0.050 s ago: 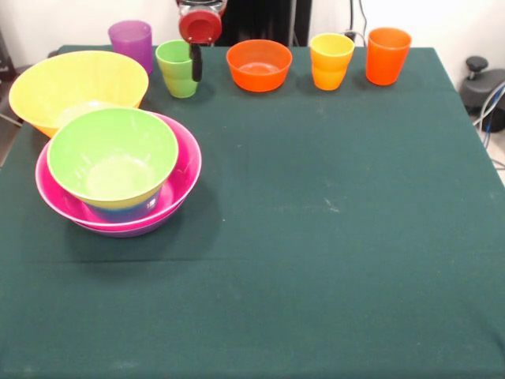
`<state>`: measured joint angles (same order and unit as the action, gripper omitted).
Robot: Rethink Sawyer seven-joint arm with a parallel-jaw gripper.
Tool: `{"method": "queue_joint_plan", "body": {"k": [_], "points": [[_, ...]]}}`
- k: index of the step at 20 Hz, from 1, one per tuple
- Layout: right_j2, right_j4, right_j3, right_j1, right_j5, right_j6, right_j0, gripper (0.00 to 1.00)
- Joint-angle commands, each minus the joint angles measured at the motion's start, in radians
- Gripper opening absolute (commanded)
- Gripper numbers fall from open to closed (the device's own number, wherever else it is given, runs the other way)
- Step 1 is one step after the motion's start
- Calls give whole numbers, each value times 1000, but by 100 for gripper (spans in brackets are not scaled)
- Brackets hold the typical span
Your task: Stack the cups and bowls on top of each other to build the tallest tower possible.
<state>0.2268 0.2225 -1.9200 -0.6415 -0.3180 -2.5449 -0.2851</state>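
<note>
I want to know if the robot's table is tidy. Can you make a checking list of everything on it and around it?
Surface: dark green cloth covers the table, with a few pale specks.
Job's things: light green bowl sits inside the pink bowl, a blue layer and a purple rim showing under them; yellow bowl beside the pile; purple cup, light green cup, orange bowl, yellow-orange cup and orange cup stand along the far edge.
Clutter: nothing seen.
Gripper: gripper hangs at the light green cup, one dark finger showing; open or shut unclear.
Cables: some past the right edge.
Surroundings: pale wall, dark object at right.
</note>
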Motion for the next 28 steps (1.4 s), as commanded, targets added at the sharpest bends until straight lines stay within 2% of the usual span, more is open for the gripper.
{"method": "queue_joint_plan", "body": {"k": [1, 5, 9, 12, 17, 22, 28], "points": [[-106, -79, 27, 53, 39, 29, -28, 100], [-90, -82, 11, -10, -33, 24, -21, 100], [-107, -85, -17, -41, -47, 34, -48, 100], [-93, -86, -12, -13, -21, 7, -29, 100], [-119, -76, -35, 24, 37, -18, -32, 100], [-125, -86, -52, 29, 54, -12, -37, 100], [-128, -97, -50, 73, 117, -22, -40, 100]]}}
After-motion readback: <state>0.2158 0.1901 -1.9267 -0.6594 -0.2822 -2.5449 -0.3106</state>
